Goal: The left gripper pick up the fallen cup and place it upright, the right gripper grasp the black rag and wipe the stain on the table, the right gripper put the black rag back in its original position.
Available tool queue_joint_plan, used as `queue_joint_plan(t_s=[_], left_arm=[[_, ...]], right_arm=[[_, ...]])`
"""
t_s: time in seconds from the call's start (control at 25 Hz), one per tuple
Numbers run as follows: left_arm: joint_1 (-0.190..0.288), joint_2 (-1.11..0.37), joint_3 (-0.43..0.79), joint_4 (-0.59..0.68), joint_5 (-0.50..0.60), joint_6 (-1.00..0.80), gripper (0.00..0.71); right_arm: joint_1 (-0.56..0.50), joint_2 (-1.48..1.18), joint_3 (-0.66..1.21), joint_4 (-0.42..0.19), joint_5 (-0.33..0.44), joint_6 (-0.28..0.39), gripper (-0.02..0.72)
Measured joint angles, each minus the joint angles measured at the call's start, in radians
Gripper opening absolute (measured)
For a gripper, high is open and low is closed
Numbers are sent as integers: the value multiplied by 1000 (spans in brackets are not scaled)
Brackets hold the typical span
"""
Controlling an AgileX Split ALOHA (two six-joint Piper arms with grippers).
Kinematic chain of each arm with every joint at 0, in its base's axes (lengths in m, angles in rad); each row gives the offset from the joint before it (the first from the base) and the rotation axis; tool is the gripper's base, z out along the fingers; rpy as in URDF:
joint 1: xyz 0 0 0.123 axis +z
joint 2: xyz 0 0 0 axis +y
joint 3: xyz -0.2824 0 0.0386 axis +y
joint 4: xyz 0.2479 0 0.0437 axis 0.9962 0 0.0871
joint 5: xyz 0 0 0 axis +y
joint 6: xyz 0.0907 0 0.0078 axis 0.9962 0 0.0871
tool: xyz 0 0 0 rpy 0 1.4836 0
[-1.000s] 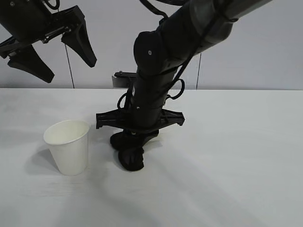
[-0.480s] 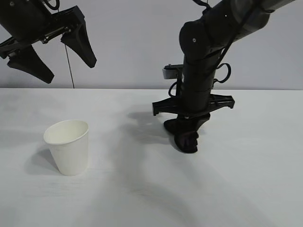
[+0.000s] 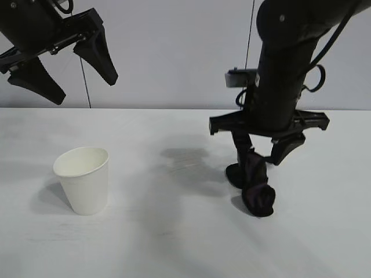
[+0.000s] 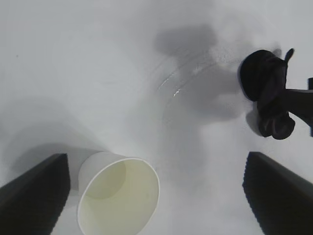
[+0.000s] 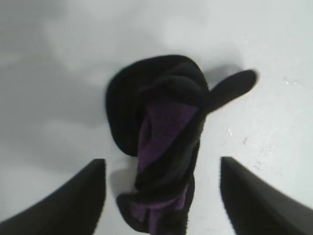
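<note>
Right claw (image 3: 268, 155) released, fingers spread, raised above surface (image 3: 174, 231). Black rag (image 3: 255, 184) directly below it, between and under fingertips, bunched, purple folds showing; whether rag top touches a finger cannot be told. Rag lower end rests on surface.

Left claw (image 3: 65, 66) released, fingers wide apart, parked high, well apart from rag. Cup (image 3: 84, 179) upright on surface below left claw, untouched, well to the side of right claw.
</note>
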Motion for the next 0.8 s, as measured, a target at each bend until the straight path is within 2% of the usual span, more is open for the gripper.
queue_joint_plan(t_s=[0.12,0.24,0.48,0.8], left_arm=[[0,0,0,0,0,0,693],[0,0,0,0,0,0,693],[0,0,0,0,0,0,693],[0,0,0,0,-7,-1,693]], right_arm=[[-64,-67,0,99,8,-78,601],[-100,-102,0,163,17,-132,601],[-109,-102,30,212,22,-150,601],[-109,-102,41,227,3,-150,601]])
